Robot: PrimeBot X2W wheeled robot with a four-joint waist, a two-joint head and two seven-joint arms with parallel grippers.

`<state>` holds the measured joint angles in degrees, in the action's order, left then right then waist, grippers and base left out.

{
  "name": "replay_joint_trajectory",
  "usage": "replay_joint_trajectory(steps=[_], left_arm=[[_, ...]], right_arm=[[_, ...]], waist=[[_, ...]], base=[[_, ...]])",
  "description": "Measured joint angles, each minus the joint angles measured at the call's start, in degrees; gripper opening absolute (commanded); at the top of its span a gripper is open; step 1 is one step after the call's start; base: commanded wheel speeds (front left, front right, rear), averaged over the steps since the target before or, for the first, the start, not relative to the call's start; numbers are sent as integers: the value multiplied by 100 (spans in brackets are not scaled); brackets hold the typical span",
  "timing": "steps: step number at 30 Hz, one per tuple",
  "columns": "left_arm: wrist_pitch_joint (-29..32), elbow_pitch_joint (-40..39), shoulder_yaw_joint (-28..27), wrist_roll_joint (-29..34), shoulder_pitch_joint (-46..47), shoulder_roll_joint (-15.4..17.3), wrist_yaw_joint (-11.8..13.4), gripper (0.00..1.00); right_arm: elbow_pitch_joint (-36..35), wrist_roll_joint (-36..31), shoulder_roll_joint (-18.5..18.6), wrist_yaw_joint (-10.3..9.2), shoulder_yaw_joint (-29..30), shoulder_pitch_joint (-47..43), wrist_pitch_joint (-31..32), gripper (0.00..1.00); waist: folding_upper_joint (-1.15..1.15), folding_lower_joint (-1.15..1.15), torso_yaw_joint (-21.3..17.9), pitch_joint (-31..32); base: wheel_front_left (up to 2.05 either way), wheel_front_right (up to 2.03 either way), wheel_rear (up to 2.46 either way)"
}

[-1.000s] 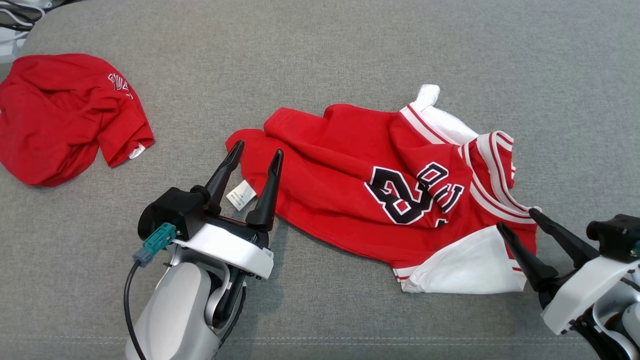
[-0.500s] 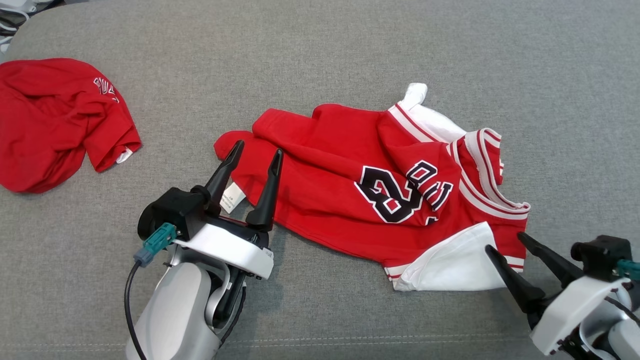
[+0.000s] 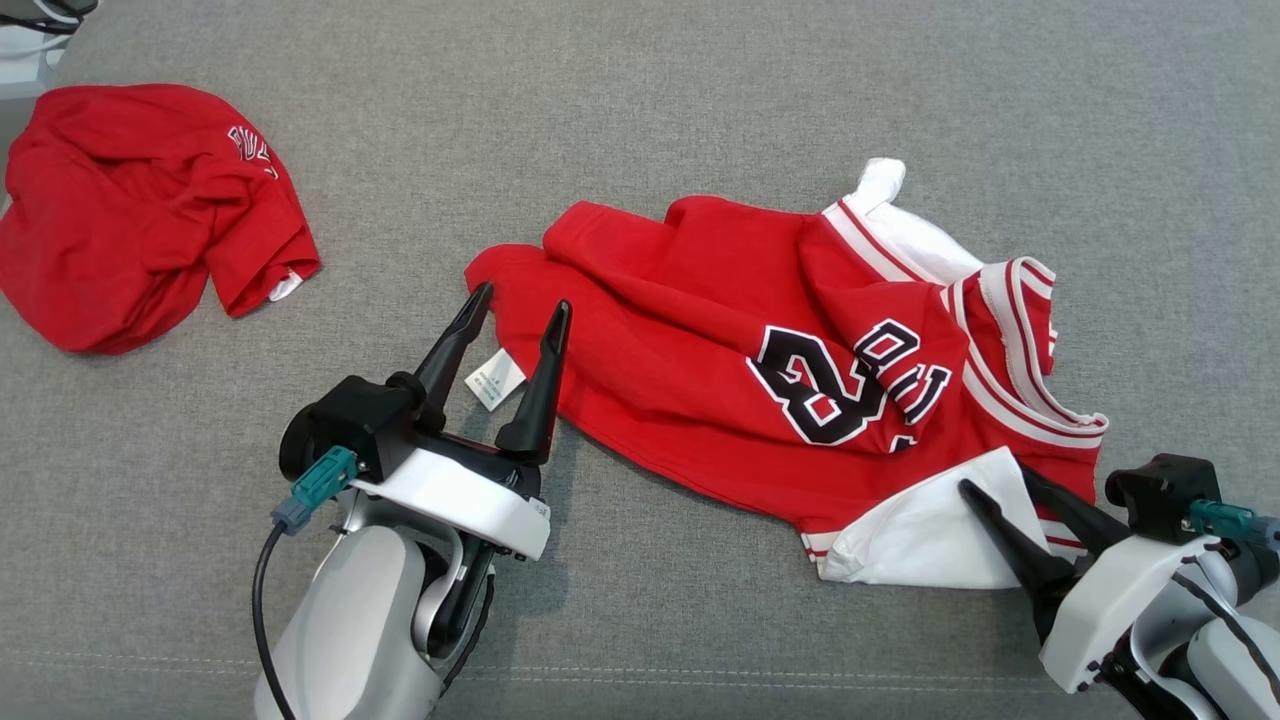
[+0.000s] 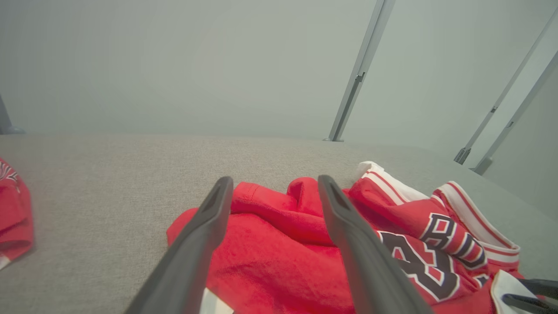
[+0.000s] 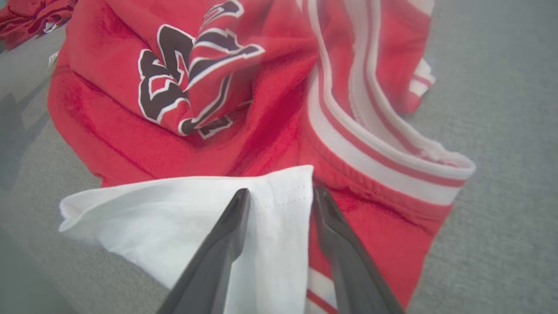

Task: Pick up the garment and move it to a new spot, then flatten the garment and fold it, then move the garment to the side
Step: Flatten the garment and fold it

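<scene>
The shirt (image 3: 700, 330) is red with white sleeves, striped edges and big black letters. It lies crumpled on the grey tabletop (image 3: 640, 100), its top folded over itself. A small white tag (image 3: 495, 379) sticks out at its left end.

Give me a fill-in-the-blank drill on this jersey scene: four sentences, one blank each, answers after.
1. The jersey lies crumpled on a ____ fabric surface.
2. The right gripper has its fingertips over the ____ part of the jersey.
3. The left gripper stands ____ by the care label, holding nothing.
4. A second red garment lies toward the robot's ____.

Missing words: grey; white; open; left.
</scene>
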<state>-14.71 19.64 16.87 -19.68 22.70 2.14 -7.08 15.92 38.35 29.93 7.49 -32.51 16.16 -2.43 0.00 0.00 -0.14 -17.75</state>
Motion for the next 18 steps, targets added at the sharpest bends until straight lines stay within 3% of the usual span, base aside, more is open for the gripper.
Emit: replay_joint_trajectory(steps=[1, 3, 5, 11, 18], left_arm=[[-1, 0, -1, 0, 0, 0, 1, 100], [0, -1, -8, -1, 0, 1, 1, 100], [-1, -1, -12, 0, 0, 0, 0, 100], [-1, -1, -25, 0, 1, 0, 0, 100], [-1, 108, -190, 1, 2, -9, 0, 100]], right_arm=[[4, 0, -3, 0, -3, 12, 0, 53], [10, -1, -2, 0, -23, 53, 0, 33], [8, -13, -2, 0, -48, 102, -10, 0], [-60, -20, 9, 0, -8, 235, -200, 0], [-438, -60, 234, 0, 452, 336, -649, 0]], waist=[[0, 0, 8, -9], [0, 0, 12, -23], [0, 0, 3, -31], [0, 0, -49, -35], [0, 0, -117, 8]], base=[[0, 0, 0], [0, 0, 0], [0, 0, 0], [0, 0, 0], [0, 0, 0]])
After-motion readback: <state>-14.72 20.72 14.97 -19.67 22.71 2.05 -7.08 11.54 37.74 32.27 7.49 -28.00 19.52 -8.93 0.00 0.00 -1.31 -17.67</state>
